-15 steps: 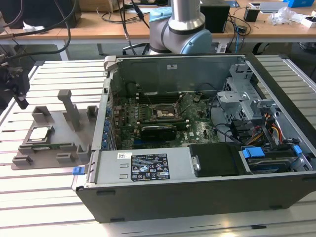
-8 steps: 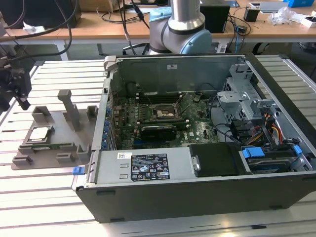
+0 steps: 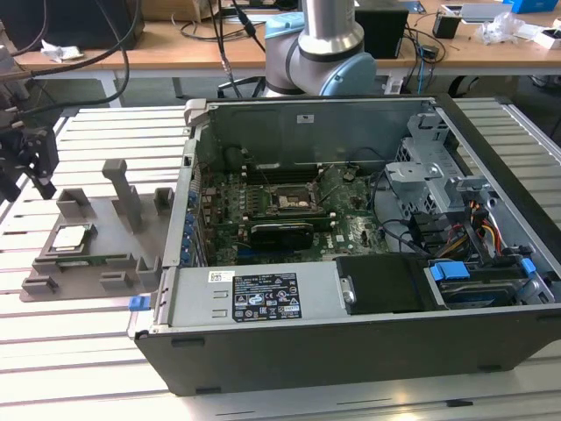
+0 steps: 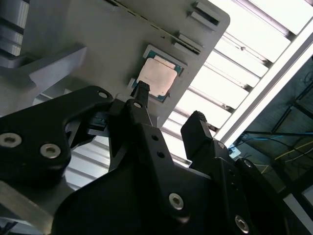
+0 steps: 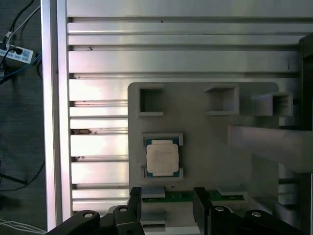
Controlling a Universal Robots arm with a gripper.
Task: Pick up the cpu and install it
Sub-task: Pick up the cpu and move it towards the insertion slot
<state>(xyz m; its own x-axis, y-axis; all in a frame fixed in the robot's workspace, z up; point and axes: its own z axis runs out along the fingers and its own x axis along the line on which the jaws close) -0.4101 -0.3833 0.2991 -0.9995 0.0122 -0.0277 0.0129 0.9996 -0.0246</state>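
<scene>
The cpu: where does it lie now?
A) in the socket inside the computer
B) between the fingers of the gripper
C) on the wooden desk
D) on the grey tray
D: the cpu lies in its seat on the grey tray, with the open gripper empty near it.

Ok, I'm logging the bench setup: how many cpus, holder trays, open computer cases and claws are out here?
cpu: 1
holder tray: 1
computer case: 1
claw: 1
Total: 4
</scene>
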